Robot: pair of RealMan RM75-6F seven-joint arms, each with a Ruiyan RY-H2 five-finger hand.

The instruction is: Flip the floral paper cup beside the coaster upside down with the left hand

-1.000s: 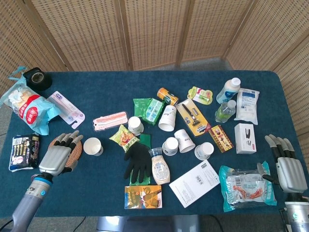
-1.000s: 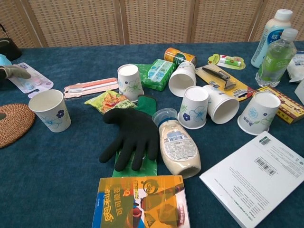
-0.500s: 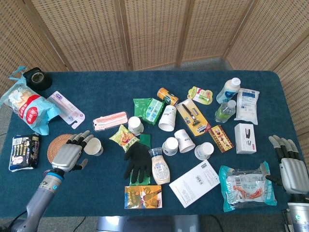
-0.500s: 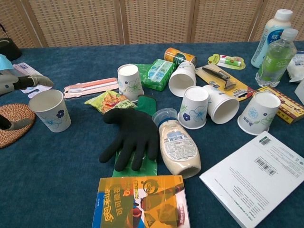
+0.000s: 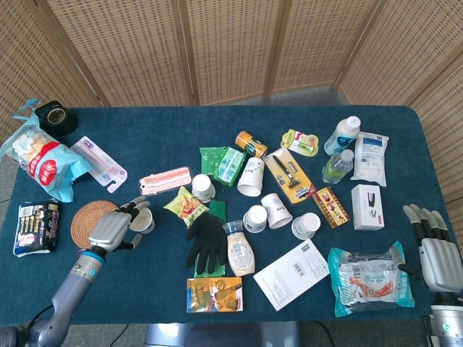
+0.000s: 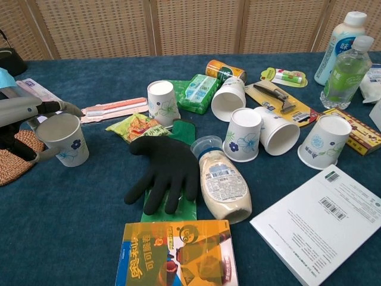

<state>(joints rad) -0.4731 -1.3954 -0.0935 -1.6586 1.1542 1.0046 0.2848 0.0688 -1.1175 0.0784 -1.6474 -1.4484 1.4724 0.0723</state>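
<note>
The floral paper cup (image 5: pixel 145 223) (image 6: pixel 64 140) stands upright, mouth up, just right of the round woven coaster (image 5: pixel 85 220) (image 6: pixel 9 167). My left hand (image 5: pixel 113 229) (image 6: pixel 22 117) has come in from the coaster side. Its fingers reach past the cup's far rim and its thumb lies by the near left wall. The fingers are spread around the cup, and no firm grip shows. The cup rests on the blue table. My right hand (image 5: pixel 437 254) hovers open at the table's right edge, away from everything.
A yellow-green snack packet (image 5: pixel 186 204) (image 6: pixel 133 126) and a black glove (image 5: pixel 206 239) (image 6: pixel 165 170) lie right of the cup. A pink toothbrush pack (image 5: pixel 165 181) (image 6: pixel 114 109) sits behind it. Several other paper cups (image 5: pixel 275 210) cluster mid-table beside a sauce bottle (image 5: pixel 240 250).
My left hand has moved right, off the coaster, until its fingers surround the cup. The cup has stayed in place. The right hand has barely shifted.
</note>
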